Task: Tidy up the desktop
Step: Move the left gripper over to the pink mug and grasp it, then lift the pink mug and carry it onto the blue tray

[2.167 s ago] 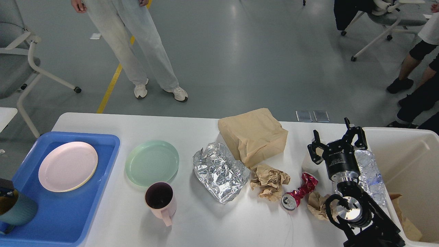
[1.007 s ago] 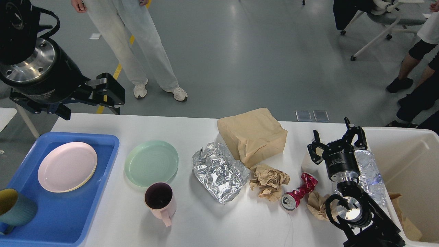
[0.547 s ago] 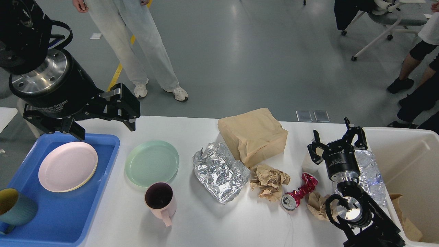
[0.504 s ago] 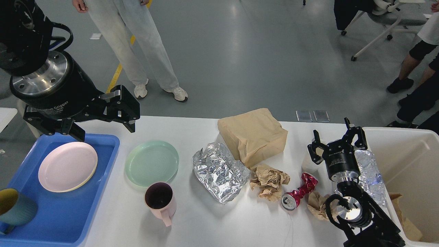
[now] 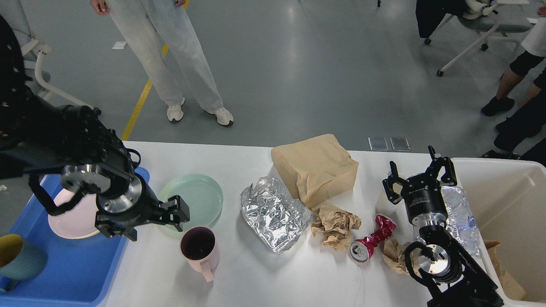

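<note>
White desktop (image 5: 256, 281), by far the largest thing, runs the full width of the view; dishes lie left, rubbish right. Off-white bin (image 5: 507, 200) at the right edge, scraps of brown paper in its bottom. Blue tray (image 5: 64, 273) at the left edge carries a pink plate (image 5: 70, 217) and a teal mug (image 5: 21, 260). Tan paper bag (image 5: 315, 168) at the far centre, crumpled foil (image 5: 273, 213) just in front of it, then a green plate (image 5: 196, 198), a crushed clear bottle (image 5: 463, 221) beside the bin, a wad of brown paper (image 5: 335, 224), a pink cup (image 5: 200, 249) with dark inside, a crushed red can (image 5: 371, 241). Left gripper (image 5: 147, 221) is raised over the tray's right edge, fingers spread wide, nothing in them; one finger tip overlaps the green plate's near left rim in this view, contact not certain. The pink cup stands just to its right and slightly nearer, handle pointing toward the robot; left arm clearly the nearer one for cup or plate, tray directly behind it. Right gripper (image 5: 420, 179) is raised among the rubbish, fingers apart and empty, can and bottle close below. Grey polished floor beyond, yellow line, office chairs, people standing at the far edge.
</note>
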Controlling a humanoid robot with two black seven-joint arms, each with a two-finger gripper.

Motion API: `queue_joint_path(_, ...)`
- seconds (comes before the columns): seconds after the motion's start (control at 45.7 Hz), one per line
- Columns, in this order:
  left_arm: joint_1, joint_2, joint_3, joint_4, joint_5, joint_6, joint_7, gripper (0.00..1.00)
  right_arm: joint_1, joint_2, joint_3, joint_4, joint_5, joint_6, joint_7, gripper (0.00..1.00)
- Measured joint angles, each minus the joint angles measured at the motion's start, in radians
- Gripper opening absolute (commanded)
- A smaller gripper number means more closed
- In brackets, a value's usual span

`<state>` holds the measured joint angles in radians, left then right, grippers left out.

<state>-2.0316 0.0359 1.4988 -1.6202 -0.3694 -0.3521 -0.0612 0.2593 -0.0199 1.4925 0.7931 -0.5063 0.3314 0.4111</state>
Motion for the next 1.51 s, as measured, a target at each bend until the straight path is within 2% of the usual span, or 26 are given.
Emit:
queue_joint_path(0.088, 0.108, -0.017, -0.031, 0.051, -0.007, 0.069, 0.001, 0.95, 0.000, 0.000, 0.000, 0.000, 0.000, 0.000, 0.000, 1.00)
queue_joint_path(0.153, 0.157, -0.022, -0.039, 0.081, -0.019, 0.092, 0.002, 0.95, 0.000, 0.000, 0.000, 0.000, 0.000, 0.000, 0.000, 1.00)
queue_joint_path(0.679, 0.424, -0.065, -0.078, 0.347, -0.023, 0.152, 0.010, 0.92, 0.000, 0.000, 0.000, 0.000, 0.000, 0.000, 0.000, 1.00)
queue_joint_path(0.766, 0.446, -0.072, -0.092, 0.358, -0.019, 0.165, 0.010, 0.83, 0.000, 0.000, 0.000, 0.000, 0.000, 0.000, 0.000, 1.00)
queue_joint_path(0.919, 0.471, -0.084, -0.098, 0.361, -0.016, 0.194, 0.007, 0.53, 0.000, 0.000, 0.000, 0.000, 0.000, 0.000, 0.000, 1.00)
queue_joint_path(0.985, 0.474, -0.085, -0.098, 0.361, -0.016, 0.201, 0.007, 0.36, 0.000, 0.000, 0.000, 0.000, 0.000, 0.000, 0.000, 1.00)
queue_joint_path(1.095, 0.474, -0.085, -0.099, 0.361, -0.017, 0.214, 0.011, 0.24, 0.000, 0.000, 0.000, 0.000, 0.000, 0.000, 0.000, 1.00)
queue_joint_path(1.16, 0.474, -0.083, -0.099, 0.361, -0.018, 0.217, 0.012, 0.22, 0.000, 0.000, 0.000, 0.000, 0.000, 0.000, 0.000, 1.00)
queue_joint_path(1.27, 0.474, -0.083, -0.101, 0.361, -0.017, 0.218, 0.014, 0.11, 0.000, 0.000, 0.000, 0.000, 0.000, 0.000, 0.000, 1.00)
queue_joint_path(1.335, 0.476, -0.083, -0.102, 0.361, -0.016, 0.218, 0.015, 0.00, 0.000, 0.000, 0.000, 0.000, 0.000, 0.000, 0.000, 1.00)
queue_joint_path(1.511, 0.474, -0.076, -0.101, 0.360, -0.015, 0.195, 0.016, 0.00, 0.000, 0.000, 0.000, 0.000, 0.000, 0.000, 0.000, 1.00)
